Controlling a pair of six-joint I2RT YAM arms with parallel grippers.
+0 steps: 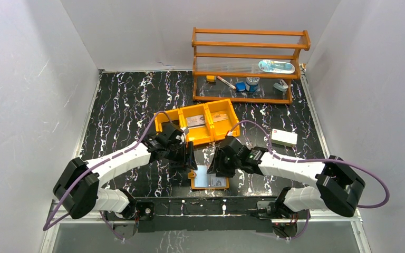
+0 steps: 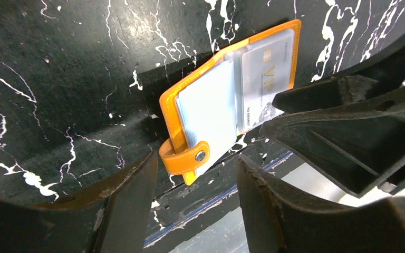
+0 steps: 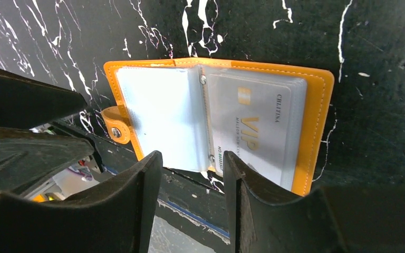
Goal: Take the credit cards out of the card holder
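Note:
The orange card holder [image 1: 209, 178] lies open and flat at the table's front edge, snap tab [image 2: 185, 158] to its left. Its pale blue pockets show, and the right-hand pocket holds a whitish credit card [image 3: 253, 126] with gold "VIP" lettering, also seen in the left wrist view [image 2: 266, 79]. My left gripper [image 1: 190, 161] hovers over the holder's left side, open, fingers either side of the tab area with nothing clamped. My right gripper [image 1: 216, 167] hangs over the holder's far part, open and holding nothing. The two grippers are close together above the holder.
An orange three-compartment tray [image 1: 198, 124] sits just behind the grippers with flat cards in two compartments. A white box [image 1: 284, 138] lies to the right. A wooden shelf [image 1: 248, 63] with small items stands at the back. The holder is right at the table's front edge.

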